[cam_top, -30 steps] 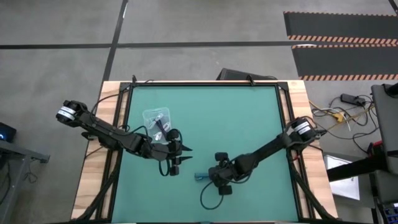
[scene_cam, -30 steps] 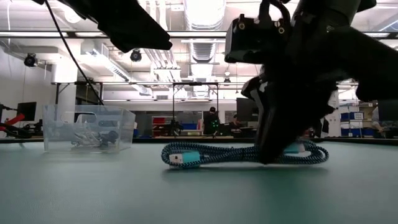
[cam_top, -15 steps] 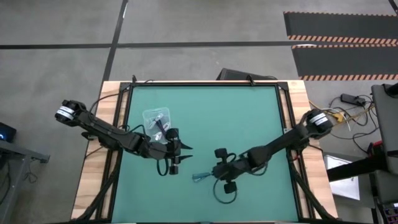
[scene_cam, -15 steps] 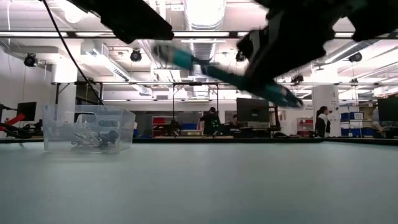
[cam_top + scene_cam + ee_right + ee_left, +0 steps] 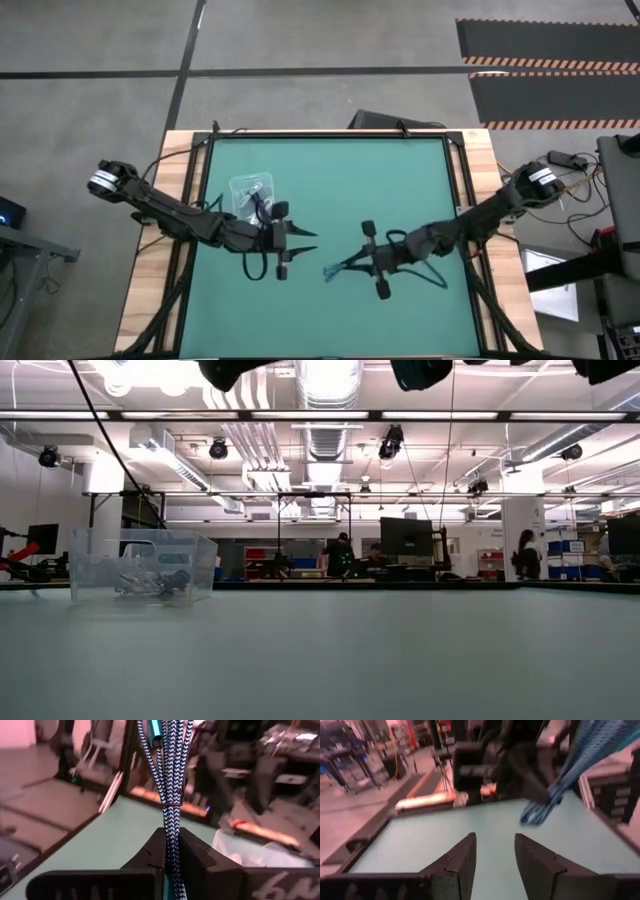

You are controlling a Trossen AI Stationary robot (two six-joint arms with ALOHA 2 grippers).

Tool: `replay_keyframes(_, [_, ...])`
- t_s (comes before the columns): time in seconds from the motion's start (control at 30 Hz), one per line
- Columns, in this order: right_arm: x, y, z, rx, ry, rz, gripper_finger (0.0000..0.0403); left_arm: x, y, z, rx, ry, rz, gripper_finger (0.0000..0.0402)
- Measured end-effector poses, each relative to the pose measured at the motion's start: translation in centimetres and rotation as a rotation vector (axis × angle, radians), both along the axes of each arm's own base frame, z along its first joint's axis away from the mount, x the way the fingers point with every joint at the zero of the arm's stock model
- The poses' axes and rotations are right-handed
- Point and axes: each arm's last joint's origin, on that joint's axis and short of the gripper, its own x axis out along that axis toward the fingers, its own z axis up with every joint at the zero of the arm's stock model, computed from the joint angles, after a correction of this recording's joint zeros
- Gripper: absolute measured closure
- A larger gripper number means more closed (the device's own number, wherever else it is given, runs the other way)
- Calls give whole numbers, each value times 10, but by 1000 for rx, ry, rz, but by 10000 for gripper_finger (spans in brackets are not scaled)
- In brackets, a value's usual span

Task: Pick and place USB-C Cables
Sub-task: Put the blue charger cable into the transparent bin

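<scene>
held cable: we see a blue-and-white braided bundle with teal plug (image 5: 167, 780), pinched between the right gripper (image 5: 169, 851) fingers, lifted off the mat
binned cables: a few inside the clear box (image 5: 142, 565), details unclear

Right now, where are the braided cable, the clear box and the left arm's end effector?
Braided cable (image 5: 169, 780): right wrist view, on its blue-and-white bundle above the clamping fingers.
Clear box (image 5: 140, 565): low view, on its front wall.
Left end effector (image 5: 494, 851): left wrist view, midway between its two open fingertips.
</scene>
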Motion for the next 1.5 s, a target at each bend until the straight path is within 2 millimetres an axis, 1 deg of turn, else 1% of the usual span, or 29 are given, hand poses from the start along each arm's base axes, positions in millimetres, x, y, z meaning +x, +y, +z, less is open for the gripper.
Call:
replay_keyframes(0.17, [2, -11, 4, 26, -98, -39, 380, 8, -3, -1, -4, -66, -4, 283])
replay_keyframes(0.4, [10, -25, 2, 44, -122, -90, 380, 24, -11, -12, -34, -138, -65, 283])
replay_keyframes(0.7, [12, -27, -1, 43, -121, -96, 380, 39, -15, -18, -100, -315, -59, 283])
replay_keyframes(0.87, [12, -27, -1, 43, -121, -96, 380, 44, -16, -24, -104, -329, -55, 283])
replay_keyframes(1.03, [12, -27, -1, 43, -121, -97, 380, 44, -16, -22, -112, -359, -53, 284])
replay_keyframes(1.17, [13, -27, -1, 43, -120, -100, 380, 45, -14, -22, -104, -358, -46, 304])
replay_keyframes(1.4, [13, -28, -1, 42, -119, -99, 380, 45, -14, -22, -86, -357, -44, 376])
replay_keyframes(1.5, [13, -28, -2, 41, -117, -101, 380, 45, -14, -23, -85, -355, -44, 387])
